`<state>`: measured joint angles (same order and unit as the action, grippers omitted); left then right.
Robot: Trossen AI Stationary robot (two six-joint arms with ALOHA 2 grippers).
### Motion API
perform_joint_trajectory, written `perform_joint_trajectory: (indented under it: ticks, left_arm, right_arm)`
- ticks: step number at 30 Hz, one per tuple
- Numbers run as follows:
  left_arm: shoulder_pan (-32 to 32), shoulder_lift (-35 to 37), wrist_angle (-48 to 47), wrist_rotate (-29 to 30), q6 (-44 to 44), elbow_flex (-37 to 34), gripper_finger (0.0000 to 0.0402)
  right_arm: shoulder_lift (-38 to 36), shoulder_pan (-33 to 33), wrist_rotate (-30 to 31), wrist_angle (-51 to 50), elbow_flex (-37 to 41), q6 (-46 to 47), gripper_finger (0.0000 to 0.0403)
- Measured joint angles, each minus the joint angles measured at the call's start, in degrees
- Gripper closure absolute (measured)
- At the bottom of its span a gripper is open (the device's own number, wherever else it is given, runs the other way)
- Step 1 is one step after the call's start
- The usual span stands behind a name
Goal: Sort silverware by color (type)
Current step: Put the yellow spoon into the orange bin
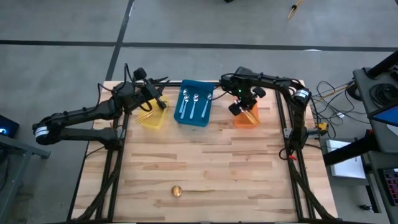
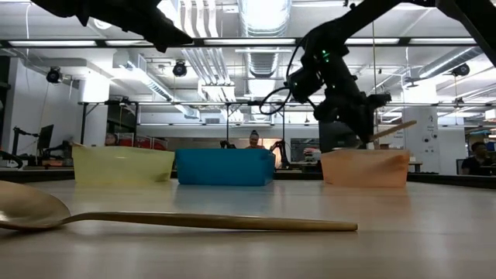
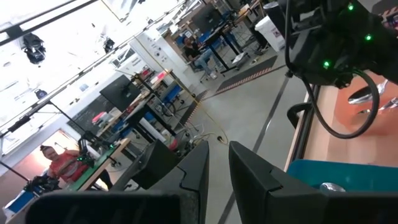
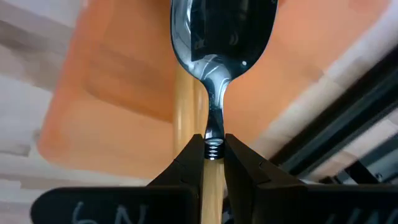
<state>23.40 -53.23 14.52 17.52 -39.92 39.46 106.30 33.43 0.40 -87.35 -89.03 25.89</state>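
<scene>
My right gripper (image 1: 239, 107) hangs over the orange bin (image 1: 247, 118), shut on a tan-handled spoon with a silver bowl (image 4: 221, 31). A second tan handle (image 4: 181, 106) lies in the bin below it. My left gripper (image 1: 151, 99) waits above the yellow bin (image 1: 151, 118), where gold spoons lie. Its fingers (image 3: 199, 165) are almost together, hold nothing and point level toward the room. Four blue-handled spoons (image 1: 193, 104) lie in the blue bin (image 1: 202, 119). One gold spoon (image 1: 177, 191) lies flat on the table near its near edge, close up in the low view (image 2: 155, 219). My right gripper pinches the spoon between its two fingertips at the thin neck (image 4: 214, 138), where the silver bowl meets the handle. The spoon lies along the fingers, bowl pointing away from the wrist. Its bowl is down inside the orange bin, and its handle (image 2: 395, 129) sticks out slanting upward.
The three bins stand in a row along the table's far edge: yellow (image 2: 122, 164), blue (image 2: 225, 167), orange (image 2: 364, 167). The wooden tabletop (image 1: 205, 162) between them and the near edge carries only the gold spoon. Dark frame rails run along both sides.
</scene>
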Motion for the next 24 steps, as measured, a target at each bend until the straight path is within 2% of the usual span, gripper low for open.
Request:
perform_joint_trajectory:
  ticks: [6,24]
  left_arm:
    - [0.0,0.0,0.0,0.0,0.0,0.0,0.0357]
    - [0.0,0.0,0.0,-0.1,0.0,0.0,0.0357]
  right_arm:
    - [0.0,0.2,-0.2,4.6,2.3,0.0,0.0375]
    - [0.6,0.3,-0.4,8.7,4.4,-0.5,0.0375]
